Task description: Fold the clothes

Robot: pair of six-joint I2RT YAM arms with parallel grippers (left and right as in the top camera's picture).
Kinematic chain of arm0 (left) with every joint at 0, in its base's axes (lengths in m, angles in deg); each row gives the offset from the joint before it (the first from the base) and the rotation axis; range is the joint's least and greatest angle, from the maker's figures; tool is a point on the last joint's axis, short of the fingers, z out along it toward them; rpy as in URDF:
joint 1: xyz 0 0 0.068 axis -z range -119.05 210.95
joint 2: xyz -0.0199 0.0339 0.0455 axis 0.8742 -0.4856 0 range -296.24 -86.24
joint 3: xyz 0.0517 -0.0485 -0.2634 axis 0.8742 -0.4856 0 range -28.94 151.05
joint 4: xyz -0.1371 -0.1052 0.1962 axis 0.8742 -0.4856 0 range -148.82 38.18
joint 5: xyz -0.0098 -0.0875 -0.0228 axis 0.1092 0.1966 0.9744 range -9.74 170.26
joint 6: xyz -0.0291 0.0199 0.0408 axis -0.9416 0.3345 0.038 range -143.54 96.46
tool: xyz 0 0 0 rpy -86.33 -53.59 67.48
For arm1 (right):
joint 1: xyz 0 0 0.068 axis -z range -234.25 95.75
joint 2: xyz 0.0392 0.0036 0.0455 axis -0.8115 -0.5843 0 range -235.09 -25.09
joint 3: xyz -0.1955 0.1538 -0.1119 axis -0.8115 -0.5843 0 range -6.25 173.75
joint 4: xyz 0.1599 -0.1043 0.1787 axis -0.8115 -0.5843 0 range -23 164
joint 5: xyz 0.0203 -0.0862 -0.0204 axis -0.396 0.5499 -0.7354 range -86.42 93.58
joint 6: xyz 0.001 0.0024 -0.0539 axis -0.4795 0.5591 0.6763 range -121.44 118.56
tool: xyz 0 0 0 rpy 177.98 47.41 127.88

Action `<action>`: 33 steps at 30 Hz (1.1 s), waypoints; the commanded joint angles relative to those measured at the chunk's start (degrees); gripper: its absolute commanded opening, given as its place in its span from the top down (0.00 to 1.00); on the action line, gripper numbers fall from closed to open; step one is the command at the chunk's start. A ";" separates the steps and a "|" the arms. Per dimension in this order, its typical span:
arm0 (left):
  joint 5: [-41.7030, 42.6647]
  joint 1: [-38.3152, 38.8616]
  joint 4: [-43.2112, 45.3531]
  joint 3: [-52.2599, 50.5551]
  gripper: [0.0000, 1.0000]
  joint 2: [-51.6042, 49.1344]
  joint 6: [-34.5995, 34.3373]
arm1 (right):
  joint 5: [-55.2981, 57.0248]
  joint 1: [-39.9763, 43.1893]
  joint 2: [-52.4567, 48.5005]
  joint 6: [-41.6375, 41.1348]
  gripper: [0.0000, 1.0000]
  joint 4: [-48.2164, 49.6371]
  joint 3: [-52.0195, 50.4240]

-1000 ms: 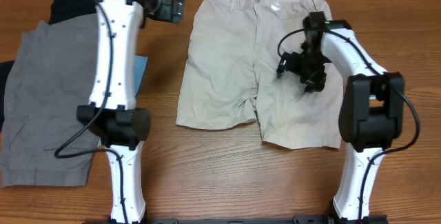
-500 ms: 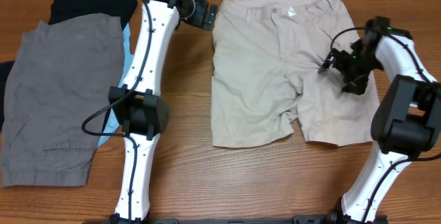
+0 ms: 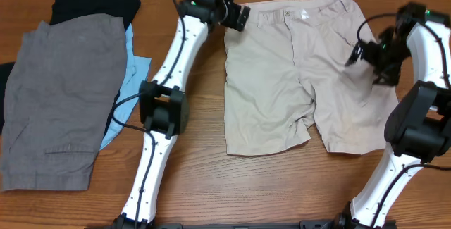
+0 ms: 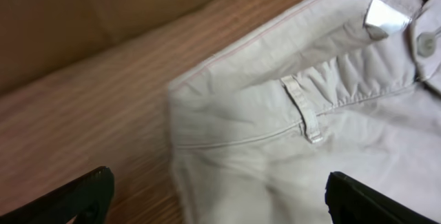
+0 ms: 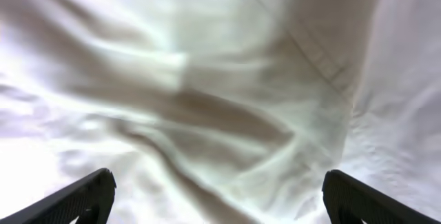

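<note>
Pale beige shorts point(image 3: 282, 67) lie flat on the table, waistband at the far side, legs toward me. My left gripper point(image 3: 236, 14) is open above the shorts' left waistband corner; its wrist view shows a belt loop point(image 4: 303, 110) and the corner point(image 4: 186, 93) between wide-apart fingertips point(image 4: 83, 193). My right gripper point(image 3: 380, 53) is open above the shorts' right leg side; its wrist view shows only wrinkled beige cloth point(image 5: 220, 100) between the fingertips point(image 5: 358, 196). Grey shorts point(image 3: 56, 95), a black garment point(image 3: 91, 2) and a light-blue garment point(image 3: 134, 63) lie at the left.
The wooden table point(image 3: 211, 187) runs under everything. A brown cardboard wall point(image 4: 103, 10) stands along the far edge, close behind the waistband. The pile of other clothes takes up the left side.
The beige shorts have shifted to the right across the table. Both grippers moved right with them, the left to the waistband corner, the right to the far right edge.
</note>
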 commanded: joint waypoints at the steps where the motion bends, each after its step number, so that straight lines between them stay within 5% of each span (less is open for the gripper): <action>1: 1.90 0.72 1.14 0.07 0.01 -3.17 -2.75 | 1.27 -2.45 6.08 0.76 0.00 -1.75 5.27; 7: 1.44 0.74 1.42 0.07 0.04 -5.70 -4.20 | 1.25 -4.87 9.88 0.48 0.00 -2.43 6.64; 13: -0.52 0.85 1.31 0.04 0.21 -8.28 -4.42 | 1.27 -7.80 10.47 0.39 0.00 -3.72 6.64; 14: -1.09 0.94 1.05 0.04 0.28 -8.63 -4.46 | 1.25 -8.26 10.47 0.39 0.00 -3.69 6.64; 18: -4.68 0.83 -1.92 0.02 0.88 -8.52 -7.39 | 1.25 -9.66 10.47 -2.36 0.00 -3.78 6.64; 19: -5.92 0.57 -3.02 0.07 0.96 -8.22 -8.85 | 1.22 -9.92 10.47 -2.91 0.00 -3.89 6.64; 25: -8.72 -4.15 -18.97 4.55 0.96 -3.87 -15.87 | 0.87 -11.54 10.45 -5.70 0.00 -4.96 6.58; 33: -8.50 -12.11 -48.92 8.39 0.96 4.76 -16.22 | 0.85 -16.48 10.45 -8.33 0.00 -5.03 5.35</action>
